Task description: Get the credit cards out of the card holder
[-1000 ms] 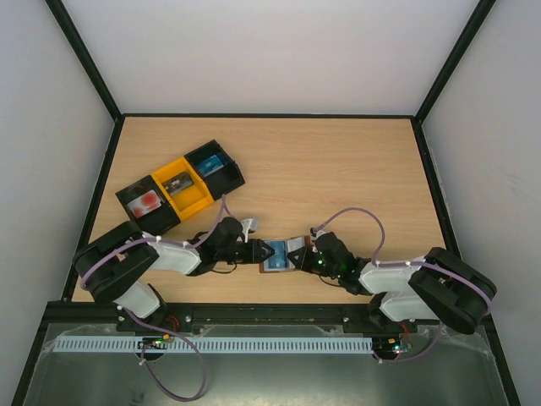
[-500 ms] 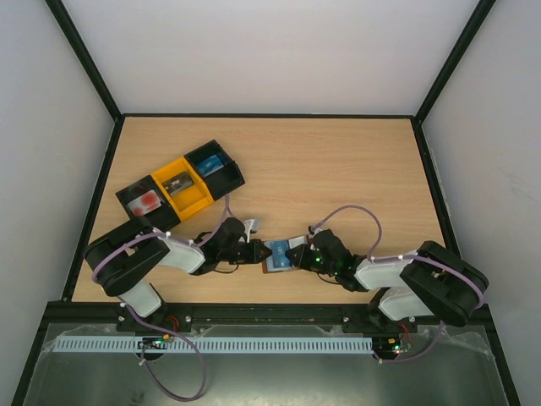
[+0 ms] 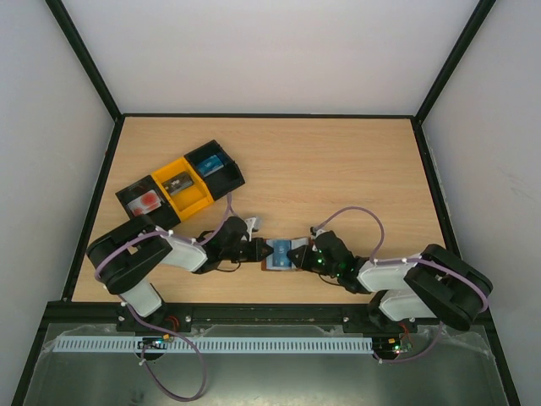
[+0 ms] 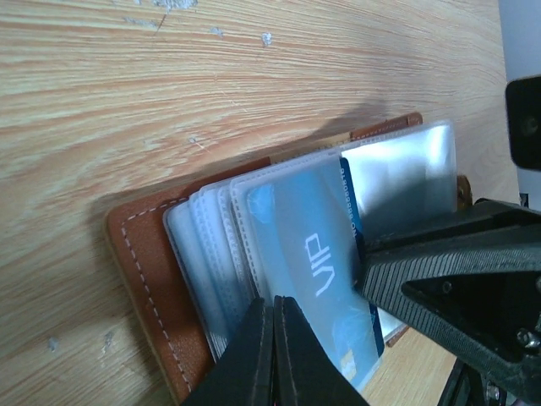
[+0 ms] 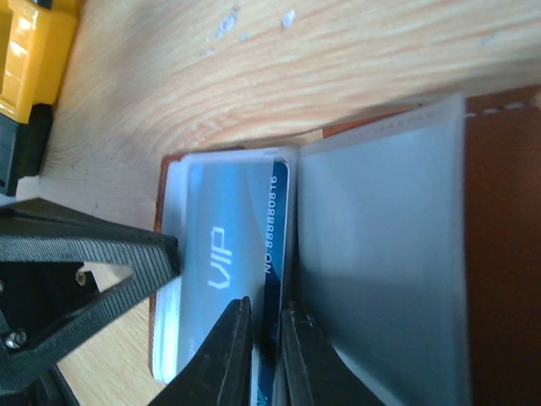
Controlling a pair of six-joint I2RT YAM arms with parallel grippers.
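The small brown leather-like card holder (image 3: 277, 255) lies open and flat on the pale wooden table (image 3: 338, 178), close to its near edge, midway between the 2 arms. Its frosted clear plastic sleeves (image 4: 211, 245) fan out over the brown cover. A thin blue plastic card (image 4: 308, 254) printed "VIP" sits in the top sleeve, and its darker numbered edge (image 5: 277, 228) shows at the sleeve's mouth.

The left gripper (image 4: 273, 309) is fully closed, its 2 black fingertips pressed together at the sleeve's outer edge, over the blue plastic card. Whether any plastic is caught between them is hidden.

The right gripper (image 5: 264, 317) comes in from the opposite side. Its jaws stand only a sliver apart, with the tips on the card's dark numbered edge. Whether they pinch that edge or only rest on it, I cannot tell.

Well apart, toward the far left, 3 open trays touch in a slanted row: a black tray (image 3: 145, 203) holding a pale card with a red patch, a yellow tray (image 3: 182, 188) holding a dark card, and a black tray (image 3: 213, 165) holding something blue.
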